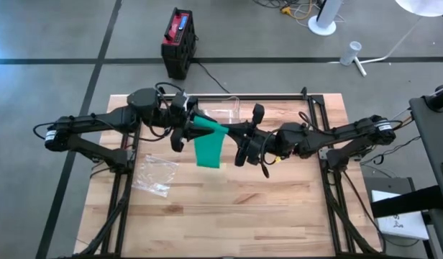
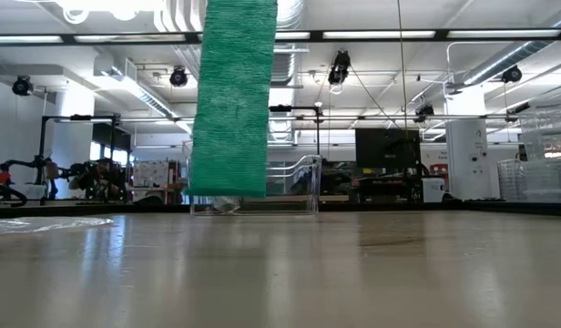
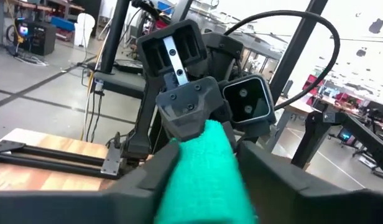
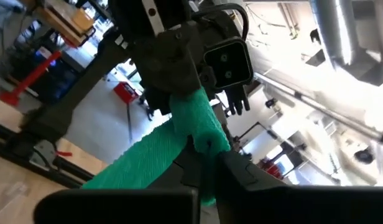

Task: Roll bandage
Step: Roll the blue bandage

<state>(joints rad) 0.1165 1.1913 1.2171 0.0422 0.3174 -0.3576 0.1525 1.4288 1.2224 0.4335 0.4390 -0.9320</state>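
A green bandage [image 1: 208,140] is held up in mid-air over the middle of the table, between my two grippers. Its rolled part [image 3: 204,168] lies between the fingers of my left gripper [image 1: 193,125], which comes in level from the table's left. My right gripper [image 1: 234,135] faces it from the table's right and is shut on the bandage. A loose strip [image 2: 230,100] hangs straight down from the roll; its lower end [image 2: 228,187] stays clear of the tabletop. My left gripper has the rolled part of the bandage [image 3: 179,174] between its two fingers, which reach level from the table's left along the roll. The roll is lifted clear of the table. My right gripper pinches the roll's end toward the table's right [image 4: 207,140] between its shut fingers, reaching about level from that side. The unrolled strip [image 4: 142,158] falls away slack below the hold.
A crumpled clear plastic bag [image 1: 155,174] lies on the wooden table [image 1: 279,208] to the near left. A clear plastic box [image 1: 227,111] stands at the far edge behind the grippers. A black and red case [image 1: 180,42] sits on the floor beyond the table.
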